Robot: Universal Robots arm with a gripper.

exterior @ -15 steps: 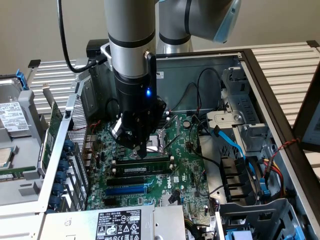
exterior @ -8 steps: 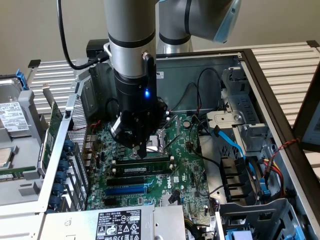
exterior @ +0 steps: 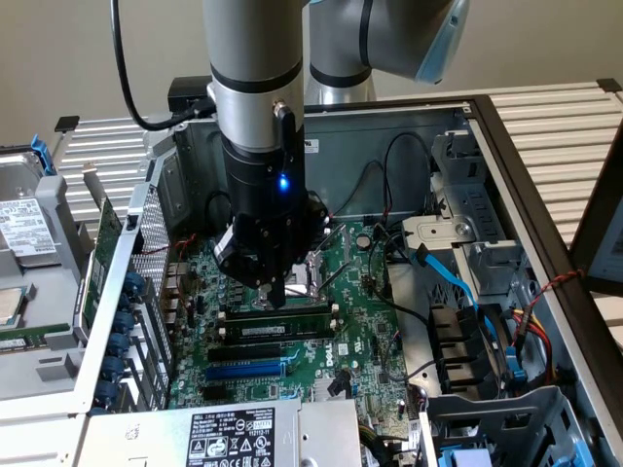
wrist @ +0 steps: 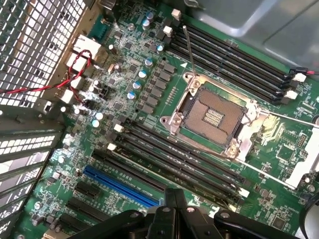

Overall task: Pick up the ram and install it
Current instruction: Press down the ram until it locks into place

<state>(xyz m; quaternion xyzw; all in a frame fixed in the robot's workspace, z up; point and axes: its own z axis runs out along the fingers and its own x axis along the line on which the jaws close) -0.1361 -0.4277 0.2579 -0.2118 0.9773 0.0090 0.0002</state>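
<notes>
Tool held above a memory stick inside an open computer case

Slatted worktop [exterior: 574, 126] carries the open case [exterior: 506, 165]; left of the blue slot [exterior: 245, 370] sit metal brackets [exterior: 122, 321]; just behind it, the ram [exterior: 287, 324] lies seated in a black slot on the green board [exterior: 360, 321]. The arm [exterior: 255, 88] reaches straight down, its tool [exterior: 277, 302] pressed together, tip clear of the ram's top edge.

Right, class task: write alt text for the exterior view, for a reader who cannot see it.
A robot arm's shut hand hovers over the ram lying along a slot on the green motherboard inside an open computer case. A blue slot lies nearer the camera.
</notes>
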